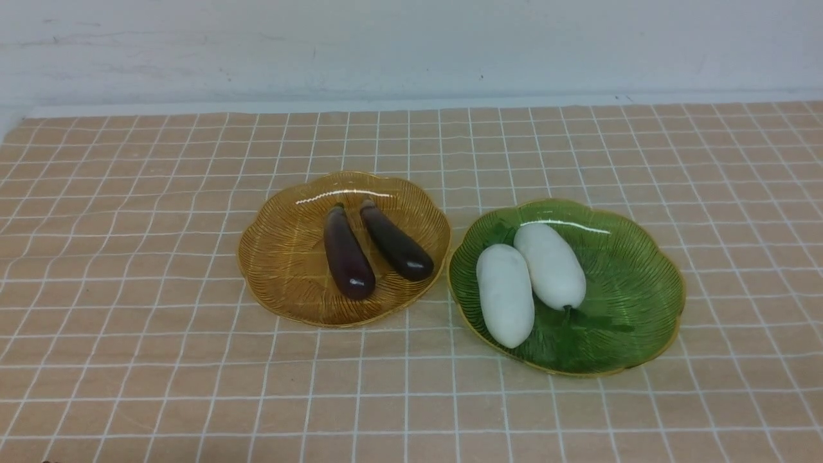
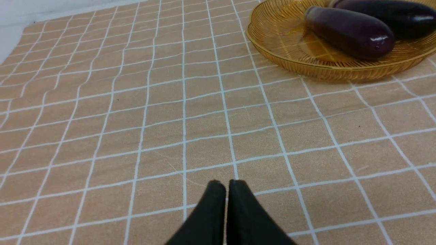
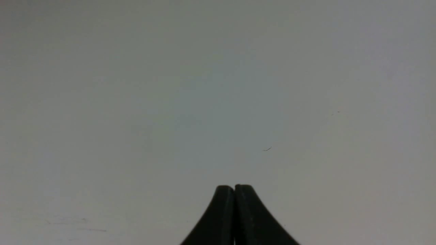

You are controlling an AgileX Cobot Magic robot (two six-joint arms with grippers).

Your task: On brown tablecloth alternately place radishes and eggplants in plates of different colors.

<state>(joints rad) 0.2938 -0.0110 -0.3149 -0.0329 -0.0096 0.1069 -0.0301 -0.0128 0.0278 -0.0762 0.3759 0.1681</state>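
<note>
We see the sorting done on the cloth (image 1: 128,257): both eggplants (image 1: 347,254) lie in the amber plate (image 1: 270,257) at nine o'clock, both radishes (image 1: 505,296) in the green plate (image 1: 643,289) at three. Left gripper (image 2: 227,183) and right gripper (image 3: 234,188) are pinched closed, holding nothing, clear of the plates.

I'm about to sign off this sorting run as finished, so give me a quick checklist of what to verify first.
1. Both eggplants in the amber plate: ok.
2. Both radishes in the green plate: ok.
3. Nothing loose on the brown tablecloth in the front view: ok.
4. Left gripper shut, holding nothing: ok.
5. Right gripper shut, holding nothing: ok.
6. Arms clear of the plates: ok in the front view.
</note>
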